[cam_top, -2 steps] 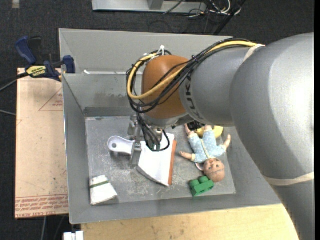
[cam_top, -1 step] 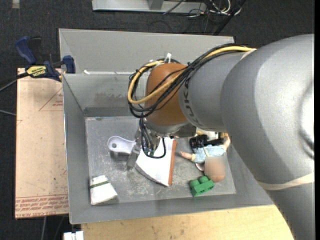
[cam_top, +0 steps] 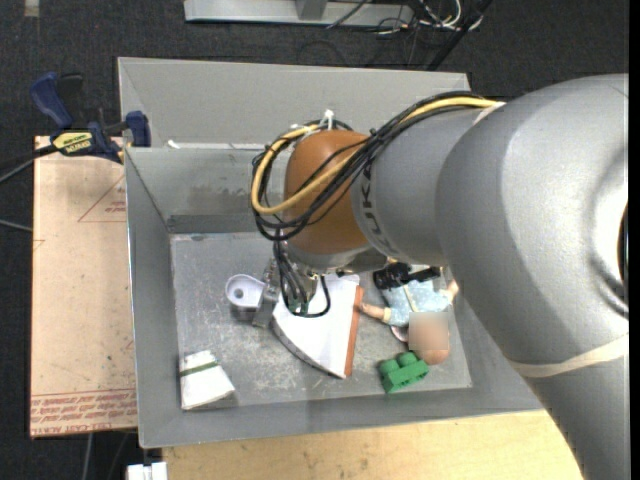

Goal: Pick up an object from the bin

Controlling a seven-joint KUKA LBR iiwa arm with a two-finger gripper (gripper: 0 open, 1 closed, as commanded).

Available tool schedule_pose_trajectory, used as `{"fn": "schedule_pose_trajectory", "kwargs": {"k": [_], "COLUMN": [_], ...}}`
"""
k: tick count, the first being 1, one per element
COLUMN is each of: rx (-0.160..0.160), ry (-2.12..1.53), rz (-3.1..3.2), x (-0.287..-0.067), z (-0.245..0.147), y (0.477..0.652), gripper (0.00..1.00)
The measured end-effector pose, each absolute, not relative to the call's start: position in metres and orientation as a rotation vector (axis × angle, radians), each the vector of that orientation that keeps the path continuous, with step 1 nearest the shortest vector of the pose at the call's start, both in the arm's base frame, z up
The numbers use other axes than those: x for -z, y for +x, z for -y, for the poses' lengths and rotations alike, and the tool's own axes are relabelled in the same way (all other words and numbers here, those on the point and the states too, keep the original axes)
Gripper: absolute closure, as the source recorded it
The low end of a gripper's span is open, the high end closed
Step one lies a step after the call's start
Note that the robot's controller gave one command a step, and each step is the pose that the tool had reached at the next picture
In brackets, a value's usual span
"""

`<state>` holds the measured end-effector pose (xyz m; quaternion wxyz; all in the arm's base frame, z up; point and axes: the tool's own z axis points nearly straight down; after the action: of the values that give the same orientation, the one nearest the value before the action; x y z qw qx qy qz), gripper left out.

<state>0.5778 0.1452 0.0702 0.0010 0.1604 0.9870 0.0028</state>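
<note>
White wedge-shaped card with an orange edge (cam_top: 316,343) lies under the hand (cam_top: 288,298), its spread untellable; best descend clear of the small white plastic cup (cam_top: 240,291) at nine o'clock.

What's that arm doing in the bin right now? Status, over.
Gripper low in grey bin, between small white cup and white wedge with orange edge. No hold seen. Doll and green block lie close beside.

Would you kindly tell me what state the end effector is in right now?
End effector: cannot be told; it sits low over the white fan-shaped sheet with an orange edge, near the middle of the bin.
</note>
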Motion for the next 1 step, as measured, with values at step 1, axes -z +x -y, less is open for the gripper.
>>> {"fn": "schedule_pose_trajectory", "kwargs": {"k": [1], "rx": [-0.009], "ry": [0.504], "rz": [-3.099], "x": [-0.0702], "z": [-0.1451], "y": [0.5778], "gripper": [1.0]}}
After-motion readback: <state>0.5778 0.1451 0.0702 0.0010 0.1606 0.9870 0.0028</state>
